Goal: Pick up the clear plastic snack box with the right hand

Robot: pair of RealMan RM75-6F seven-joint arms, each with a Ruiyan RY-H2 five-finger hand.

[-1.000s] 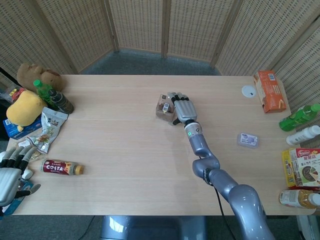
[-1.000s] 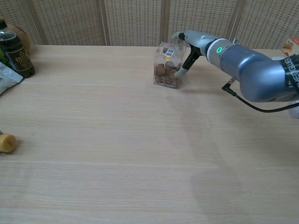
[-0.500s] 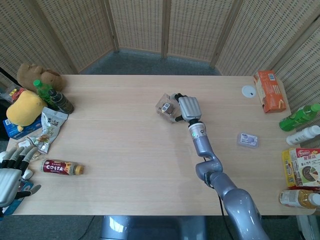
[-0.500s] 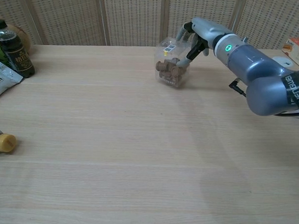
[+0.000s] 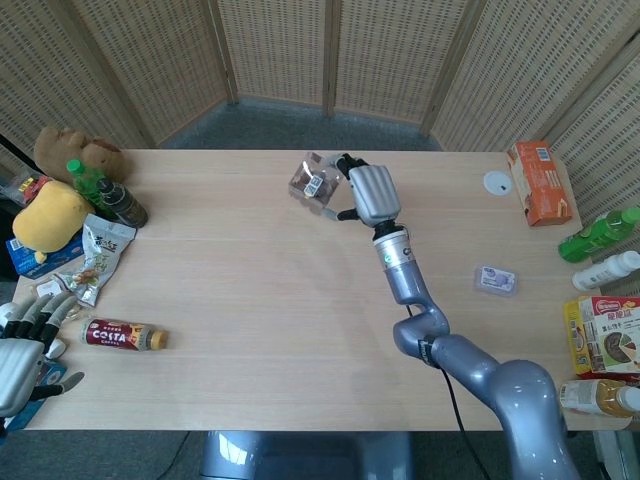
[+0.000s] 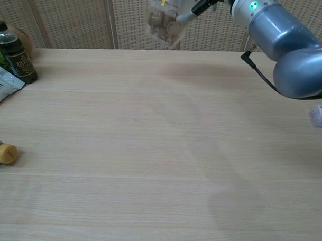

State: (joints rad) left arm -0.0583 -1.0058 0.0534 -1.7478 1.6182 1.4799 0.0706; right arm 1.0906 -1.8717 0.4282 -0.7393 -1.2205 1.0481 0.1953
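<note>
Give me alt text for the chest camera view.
The right hand holds the clear snack box, tilted, in the air above the wooden table. A dark bottle stands at the far left, with a capped bottle end nearer.

The whole table [image 5: 250, 300] is seen from high above in the head view, angled down toward the wicker screens [image 5: 330, 50]. From the chest view, low and near, the tabletop is looked down on at a slant; its middle is shared by both.

Clear glossy plastic snack box [image 5: 311, 183], matt wood table [image 5: 250, 300]
</note>
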